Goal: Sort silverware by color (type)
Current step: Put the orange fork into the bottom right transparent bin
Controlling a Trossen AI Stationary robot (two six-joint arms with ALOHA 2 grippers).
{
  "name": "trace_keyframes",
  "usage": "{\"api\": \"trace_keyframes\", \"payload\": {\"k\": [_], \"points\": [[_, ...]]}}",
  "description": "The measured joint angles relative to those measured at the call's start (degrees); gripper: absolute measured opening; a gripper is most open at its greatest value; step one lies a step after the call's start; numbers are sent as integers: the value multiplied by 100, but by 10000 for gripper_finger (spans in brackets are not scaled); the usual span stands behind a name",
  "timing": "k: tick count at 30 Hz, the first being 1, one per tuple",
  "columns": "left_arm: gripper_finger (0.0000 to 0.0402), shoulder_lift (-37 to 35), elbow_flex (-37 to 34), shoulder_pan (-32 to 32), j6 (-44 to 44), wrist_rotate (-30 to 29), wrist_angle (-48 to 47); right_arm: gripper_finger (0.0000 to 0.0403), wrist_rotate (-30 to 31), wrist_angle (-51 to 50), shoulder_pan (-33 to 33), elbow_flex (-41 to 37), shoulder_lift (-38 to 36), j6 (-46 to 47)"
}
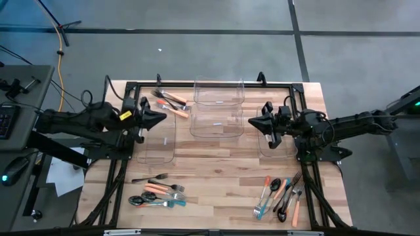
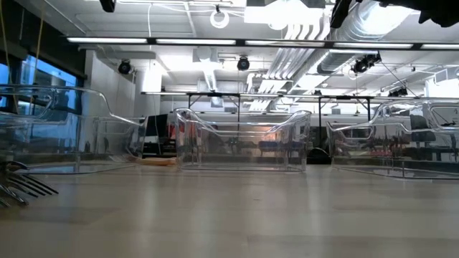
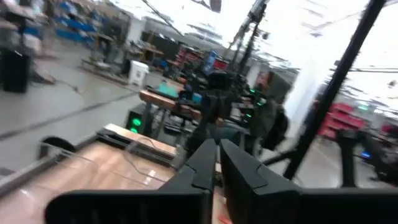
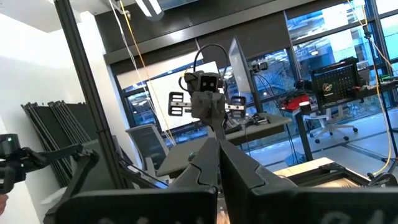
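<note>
Nearest the front edge of the wooden tabletop [image 1: 216, 190] lie two mixed heaps of silverware: one at front left [image 1: 159, 192], one at front right [image 1: 281, 196], orange, teal and black handles jumbled together. A third small cluster [image 1: 170, 101] lies at the far left. The four clear bins [image 1: 218, 122] mid-table look empty, so sorting seems barely begun. Above them the left pincer [image 1: 160, 118] shows fingers nearly touching, holding nothing; the right pincer [image 1: 252, 122] is closed and empty. Beyond is grey floor and a bright workshop.
</note>
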Motion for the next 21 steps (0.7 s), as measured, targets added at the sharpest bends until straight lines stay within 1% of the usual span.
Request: {"api": "trace_keyframes", "payload": {"k": [2,5,9,12,15,18,21], "points": [[48,62,66,-1,-207,223,-147,0,0,0,0,0,0,0],[90,225,424,-14,-305,516,-412,0,0,0,0,0,0,0],[149,488,959,-28,-2,788,-932,0,0,0,0,0,0,0],[184,604,1173,-28,174,895,-960,0,0,5,0,0,0,2],[202,627,1222,-28,170,893,-904,0,0,9,0,0,0,155],[206,665,1222,-26,140,838,-724,0,0,13,0,0,0,308],[206,738,1224,-26,-259,823,-757,0,0,13,0,0,-1,304]]}}
